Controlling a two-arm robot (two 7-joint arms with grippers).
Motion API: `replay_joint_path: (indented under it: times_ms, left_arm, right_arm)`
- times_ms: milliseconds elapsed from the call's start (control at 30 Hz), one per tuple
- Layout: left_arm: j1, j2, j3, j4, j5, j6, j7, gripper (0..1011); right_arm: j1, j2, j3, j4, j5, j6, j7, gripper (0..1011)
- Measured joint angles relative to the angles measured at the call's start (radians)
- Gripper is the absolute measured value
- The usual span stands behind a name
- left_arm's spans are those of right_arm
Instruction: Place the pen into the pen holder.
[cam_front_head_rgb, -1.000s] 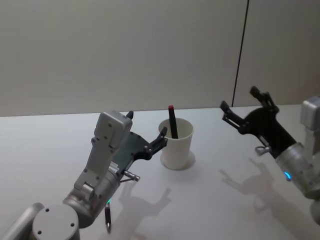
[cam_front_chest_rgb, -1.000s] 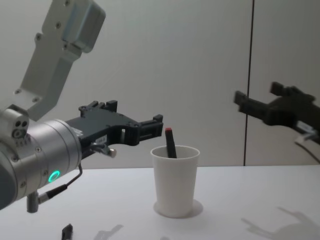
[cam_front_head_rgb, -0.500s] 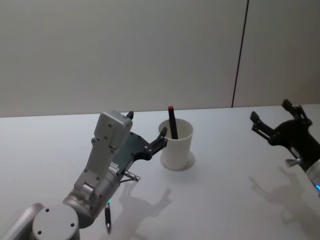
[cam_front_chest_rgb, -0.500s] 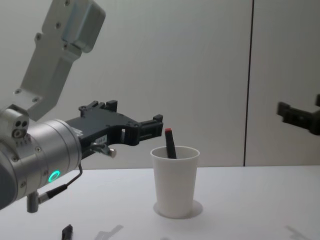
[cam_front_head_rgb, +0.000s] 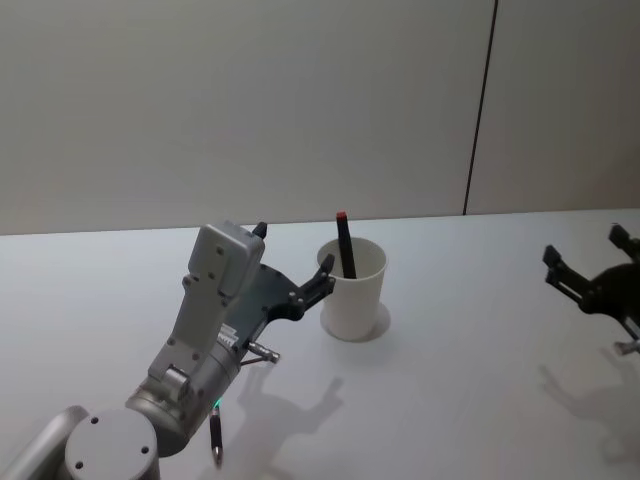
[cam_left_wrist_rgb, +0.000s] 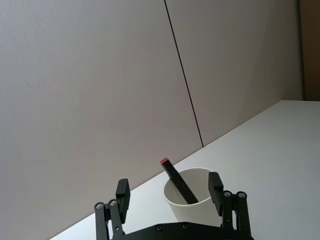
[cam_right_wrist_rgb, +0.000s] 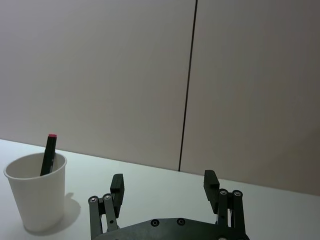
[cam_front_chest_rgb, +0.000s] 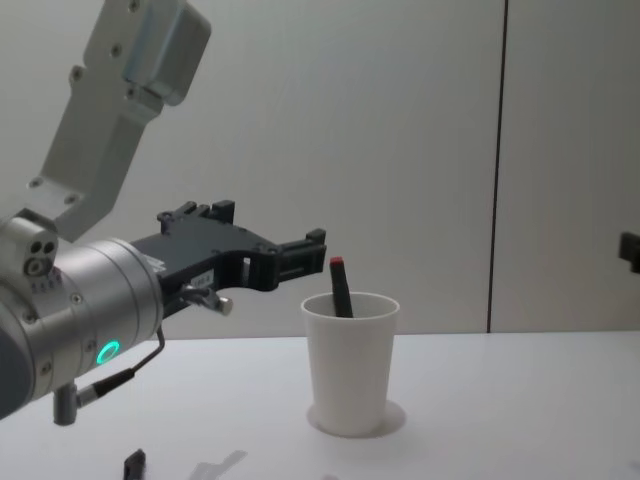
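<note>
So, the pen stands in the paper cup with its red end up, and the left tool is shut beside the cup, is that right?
Not quite: the left tool is open, as the left wrist view shows. The pen does stand in the paper cup, red end up, the tool beside it.

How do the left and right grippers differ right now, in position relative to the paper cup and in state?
The left gripper hovers right beside the paper cup, one fingertip near its rim; the right gripper is well off to the cup's right. The left gripper faces the cup; the right gripper faces the wall, with the cup off to one side. Both are open and empty; the pen stands in the cup.
</note>
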Motion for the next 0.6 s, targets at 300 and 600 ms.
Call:
replay_joint_path:
  times_ms: [300,600]
  left_arm:
    - [0.0,0.0,0.0,0.0,0.0,0.0,0.0,1000]
    - [0.0,0.0,0.0,0.0,0.0,0.0,0.0,1000]
  right_arm:
    - [-0.039,0.023,0.017,-0.038,0.013,0.032,-0.02,1001]
    - [-0.057,0.033,0.024,-0.054,0.019,0.046,-0.029,1001]
